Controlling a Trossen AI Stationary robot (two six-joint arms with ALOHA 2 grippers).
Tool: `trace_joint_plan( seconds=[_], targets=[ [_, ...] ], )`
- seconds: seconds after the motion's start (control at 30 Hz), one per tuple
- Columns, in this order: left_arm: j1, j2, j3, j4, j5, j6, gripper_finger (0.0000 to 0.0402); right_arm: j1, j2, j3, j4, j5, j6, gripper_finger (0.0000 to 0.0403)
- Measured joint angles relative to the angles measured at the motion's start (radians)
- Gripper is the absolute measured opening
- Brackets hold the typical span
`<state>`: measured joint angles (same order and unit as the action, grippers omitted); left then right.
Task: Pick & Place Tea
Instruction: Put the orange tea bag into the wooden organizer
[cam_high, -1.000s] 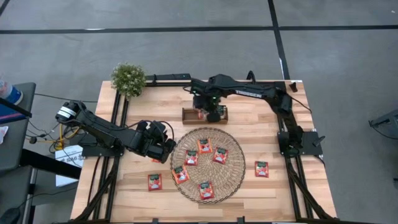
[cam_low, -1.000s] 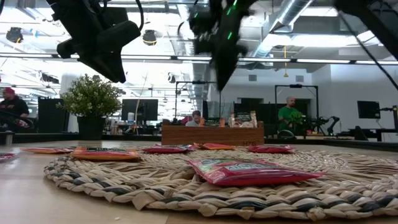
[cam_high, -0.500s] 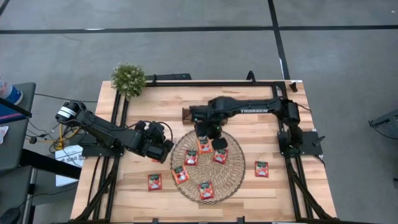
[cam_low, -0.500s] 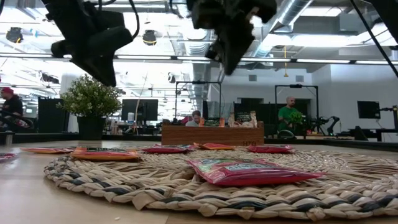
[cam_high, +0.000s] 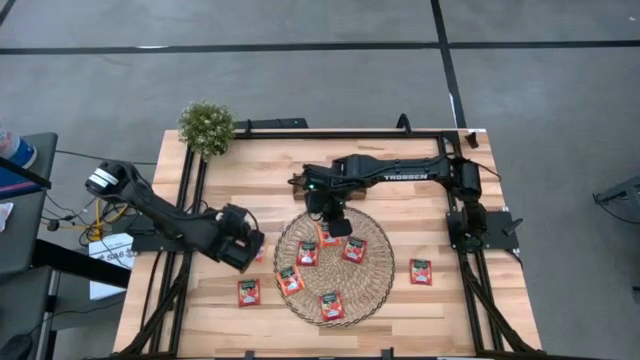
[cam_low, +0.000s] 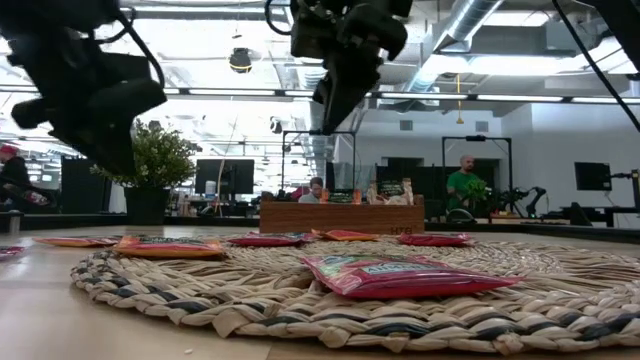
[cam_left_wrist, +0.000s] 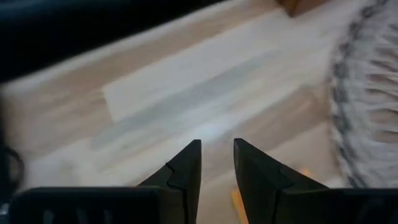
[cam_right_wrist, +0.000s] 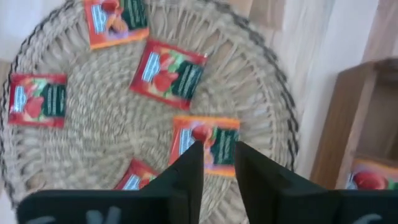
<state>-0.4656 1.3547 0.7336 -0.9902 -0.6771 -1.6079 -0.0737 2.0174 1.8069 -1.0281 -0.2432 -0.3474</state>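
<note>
Hanging over the far part of the round woven mat (cam_high: 333, 265), the right gripper (cam_high: 336, 226) points its fingers (cam_right_wrist: 189, 171) down at a red tea packet (cam_right_wrist: 206, 143) lying flat just beneath them. The fingers stand a little apart with nothing between them. Four more red packets (cam_high: 307, 253) lie on the mat, and three others rest on the bare wooden table (cam_high: 400, 200): two (cam_high: 248, 292) off the mat's left side, one (cam_high: 421, 271) off its right. Behind the right arm sits the brown wooden tray (cam_low: 341, 216), with some packets standing in it. The left gripper (cam_high: 243, 250) hovers above the table just left of the mat, its fingers (cam_left_wrist: 186, 171) set narrowly apart and empty. A small potted plant (cam_high: 207, 127) stands at the table's far left corner. Across the room, people sit at desks.
</note>
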Motion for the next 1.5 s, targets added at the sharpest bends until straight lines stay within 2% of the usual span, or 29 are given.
trace_joint_plan(
  seconds=[0.27,0.4,0.53,0.83,1.0,1.5],
  targets=[
    [-0.046,-0.120,-0.017,-0.030,-0.094,0.029,0.0087,0.016,0.000,0.000,0.089,0.009,0.055,0.0131],
    [-0.046,-0.231,-0.018,-0.070,-0.138,0.102,0.0087,0.014,0.000,-0.005,0.099,0.042,0.122,0.0156],
    [-0.046,-0.361,-0.048,-0.069,-0.186,0.162,0.0087,0.015,0.000,-0.071,0.135,0.094,0.175,0.0179],
    [-0.046,-0.606,-0.160,-0.048,-0.173,0.214,0.0087,0.006,0.001,-0.155,0.177,0.140,0.242,0.0192],
    [-0.046,-0.644,-0.160,-0.044,-0.160,0.276,0.0087,0.022,0.001,-0.200,0.238,0.139,0.231,0.0186],
    [-0.045,-0.641,-0.160,-0.043,-0.146,0.339,0.0087,0.012,0.001,-0.284,0.322,0.145,0.217,0.0187]
  ],
)
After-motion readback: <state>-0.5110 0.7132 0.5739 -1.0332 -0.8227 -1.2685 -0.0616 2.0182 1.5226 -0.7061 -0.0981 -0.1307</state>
